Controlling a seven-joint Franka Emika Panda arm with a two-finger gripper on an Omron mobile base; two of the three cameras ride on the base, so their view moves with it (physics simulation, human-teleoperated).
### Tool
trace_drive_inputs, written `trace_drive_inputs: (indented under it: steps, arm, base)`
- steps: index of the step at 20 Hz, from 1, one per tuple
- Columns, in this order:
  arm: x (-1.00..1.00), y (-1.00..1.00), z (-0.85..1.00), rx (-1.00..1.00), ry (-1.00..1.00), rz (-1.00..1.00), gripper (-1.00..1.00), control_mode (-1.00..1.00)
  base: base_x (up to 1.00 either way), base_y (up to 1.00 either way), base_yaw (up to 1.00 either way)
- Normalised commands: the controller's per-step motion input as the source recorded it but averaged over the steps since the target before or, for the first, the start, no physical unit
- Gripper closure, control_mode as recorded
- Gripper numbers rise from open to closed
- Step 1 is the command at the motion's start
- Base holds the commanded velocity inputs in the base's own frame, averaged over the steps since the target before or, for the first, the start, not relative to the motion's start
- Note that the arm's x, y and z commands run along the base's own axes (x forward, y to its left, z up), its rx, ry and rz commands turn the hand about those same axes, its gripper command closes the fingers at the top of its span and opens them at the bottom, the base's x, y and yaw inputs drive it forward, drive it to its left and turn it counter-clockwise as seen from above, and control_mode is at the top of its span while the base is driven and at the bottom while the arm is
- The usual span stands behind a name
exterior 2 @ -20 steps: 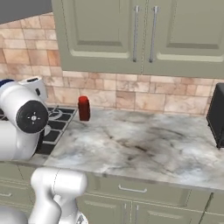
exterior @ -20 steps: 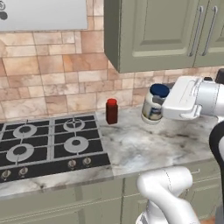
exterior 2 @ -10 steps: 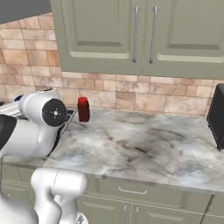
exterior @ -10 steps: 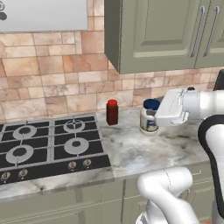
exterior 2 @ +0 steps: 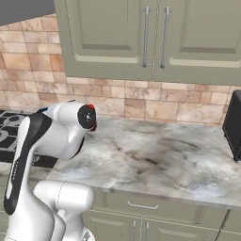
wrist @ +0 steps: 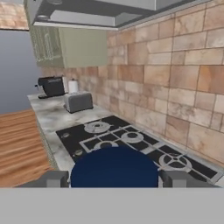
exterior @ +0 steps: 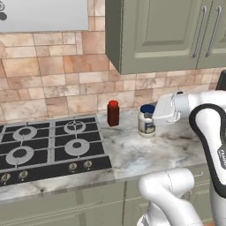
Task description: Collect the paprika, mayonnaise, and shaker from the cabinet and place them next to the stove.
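The end effector [wrist: 114,180] held the mayonnaise [exterior: 146,121], its fingertips [wrist: 51,179] flanking the jar's dark blue lid on either side. The jar sat low over the marble counter [exterior: 145,152]; whether its base touched the surface could not be told. Just beyond the jar, away from the end effector, stood the paprika [exterior: 113,113], upright on the counter near the brick backsplash [exterior: 57,84] and apart from the jar. Past the paprika lay the stove [exterior: 48,148], its burners and front knobs stretching away along the wall. Above the end effector hung the cabinet [exterior: 159,33], doors closed. Far down the counter beyond the stove, a toaster [wrist: 78,102] and a dark coffee machine [wrist: 51,86] stood. On the opposite side, a black microwave [exterior 2: 233,125] stood at the counter's end.
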Motion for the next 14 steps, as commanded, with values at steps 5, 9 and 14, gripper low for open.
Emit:
trace_drive_inputs:
  steps: [5, 9, 14]
  arm:
    - [0.55, -0.15, -0.31, 0.0, 0.0, 0.09, 1.0, -1.0]
    - [0.66, -0.21, -0.44, 0.0, 0.01, 0.11, 1.0, -1.0]
    - [0.69, -0.13, -0.54, 0.0, 0.05, 0.1, 1.0, -1.0]
  base:
    - [0.0, 0.0, 0.0]
    - [0.0, 0.0, 0.0]
    - [0.0, 0.0, 0.0]
